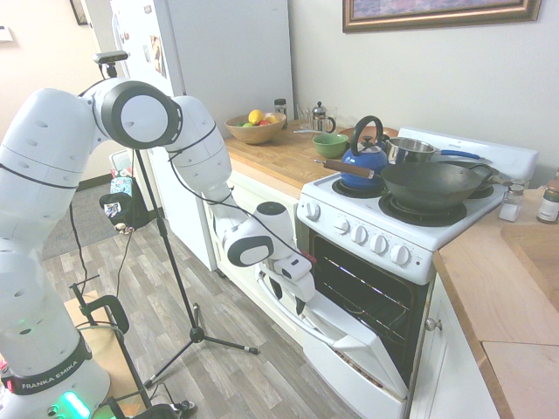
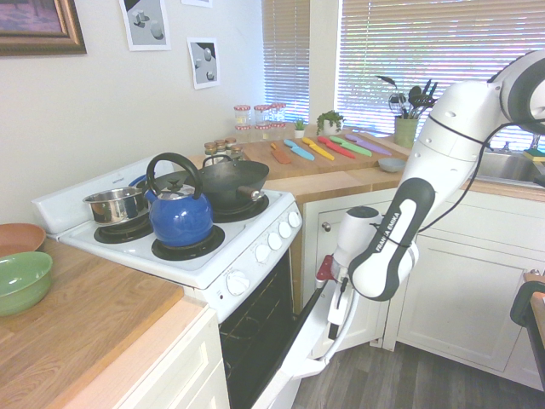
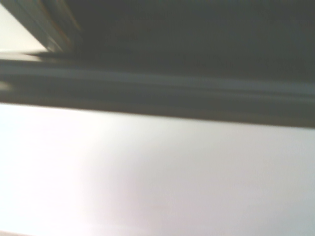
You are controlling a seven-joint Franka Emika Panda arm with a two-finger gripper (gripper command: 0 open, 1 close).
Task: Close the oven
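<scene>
Between the wooden counters (image 1: 524, 301): the oven (image 1: 410, 243), a white range; its drop-down door (image 1: 354, 351) is partly open in both exterior views.
Door handle: a curved white bar (image 1: 286, 311); the gripper (image 2: 333, 329) is at the door beside it, pointing downward. Its jaws stand apart, not clamped on the bar.
Oven interior: wire racks (image 1: 362, 288) are distinct in the first exterior view; the second shows the dark cavity more obliquely.
Wrist view: blurred; a broad pale surface (image 3: 162, 172) bordered by a dark band (image 3: 157, 98), with no handle discernible.
Cooktop: blue kettle (image 2: 180, 220), steel saucepan (image 2: 117, 206) and dark wok (image 1: 428, 185) in both exterior views; the wok's wooden handle (image 1: 348, 168) shows lengthwise only in the first.
Fridge side: tall fridge (image 1: 229, 70), fruit bowl (image 1: 256, 130) and French press (image 1: 321, 118), in the first exterior view only.
Window side: blinds (image 2: 434, 64), coloured knives (image 2: 318, 146), utensil pot (image 2: 405, 132) and sink (image 2: 508, 167), in the second only.
</scene>
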